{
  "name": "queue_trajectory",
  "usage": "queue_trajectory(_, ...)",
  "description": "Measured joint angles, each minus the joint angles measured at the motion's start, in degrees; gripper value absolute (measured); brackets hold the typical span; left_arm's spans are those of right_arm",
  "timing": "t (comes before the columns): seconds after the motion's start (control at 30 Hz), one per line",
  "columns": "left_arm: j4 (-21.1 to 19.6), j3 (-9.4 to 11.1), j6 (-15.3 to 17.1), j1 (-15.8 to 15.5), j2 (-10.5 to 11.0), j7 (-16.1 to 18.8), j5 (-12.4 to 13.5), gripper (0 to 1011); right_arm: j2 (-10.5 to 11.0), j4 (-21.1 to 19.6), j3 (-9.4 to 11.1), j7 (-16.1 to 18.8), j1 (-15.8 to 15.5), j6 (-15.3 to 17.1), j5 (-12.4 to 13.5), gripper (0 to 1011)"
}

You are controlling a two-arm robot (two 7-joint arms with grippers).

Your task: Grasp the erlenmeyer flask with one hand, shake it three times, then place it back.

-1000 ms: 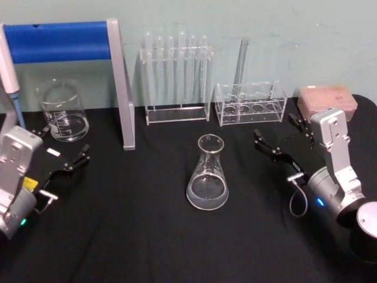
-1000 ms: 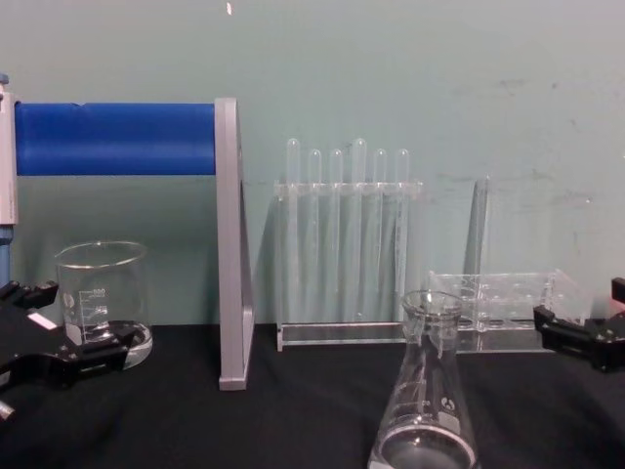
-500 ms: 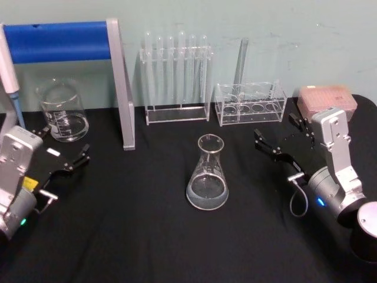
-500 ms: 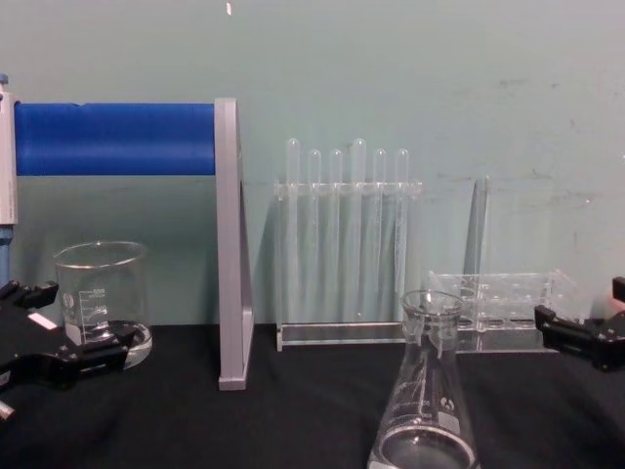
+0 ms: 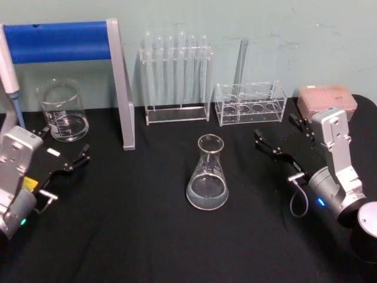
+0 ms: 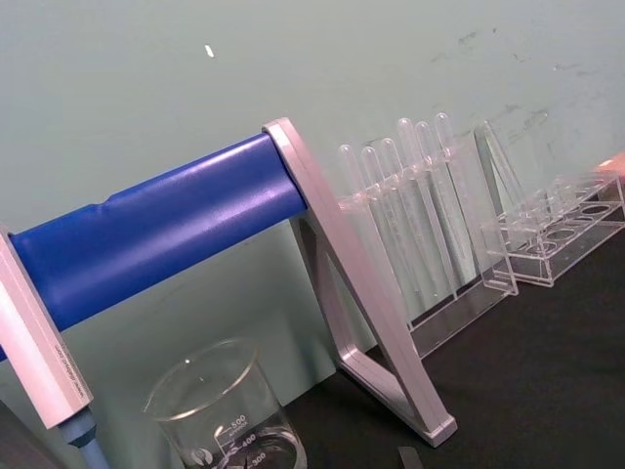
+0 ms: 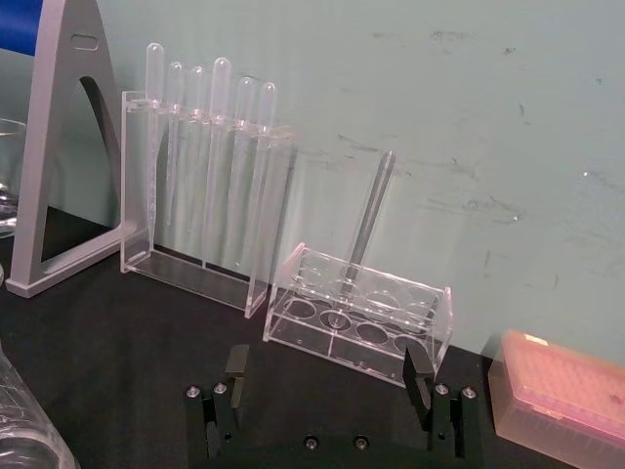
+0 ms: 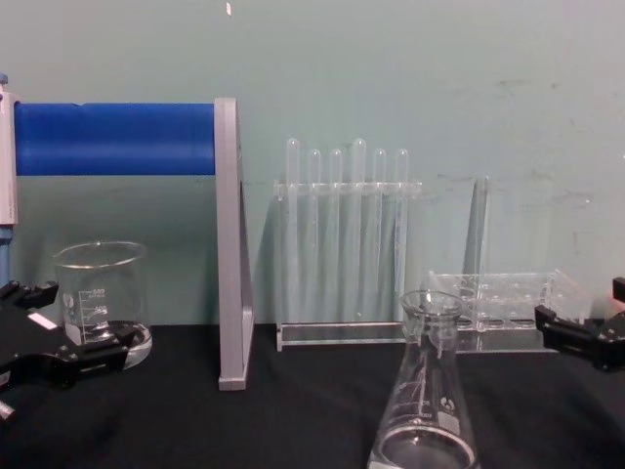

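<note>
The erlenmeyer flask (image 5: 207,177) stands upright on the black table, about mid-table; in the chest view the flask (image 8: 425,396) rises in the foreground. My right gripper (image 5: 278,132) hovers open to the flask's right, well apart from it. In the right wrist view the gripper (image 7: 325,373) has its jaws spread wide with nothing between them, and a sliver of the flask (image 7: 21,430) shows at one corner. My left gripper (image 5: 63,145) sits open at the far left, in front of the beaker, holding nothing.
A glass beaker (image 5: 62,112) stands back left beside a grey stand with a blue roll (image 5: 121,88). Along the wall are a test tube rack (image 5: 175,76), a low clear rack (image 5: 250,103) with one tube, and a pink box (image 5: 327,100).
</note>
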Motion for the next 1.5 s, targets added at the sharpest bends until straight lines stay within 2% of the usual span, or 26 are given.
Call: queue_trajectory(1.5,0.0,0.0,0.0,0.0,0.0,0.0,0.0,1001,0.0,-0.05,0.0,0.03,0.0,0.02,0.06,1000)
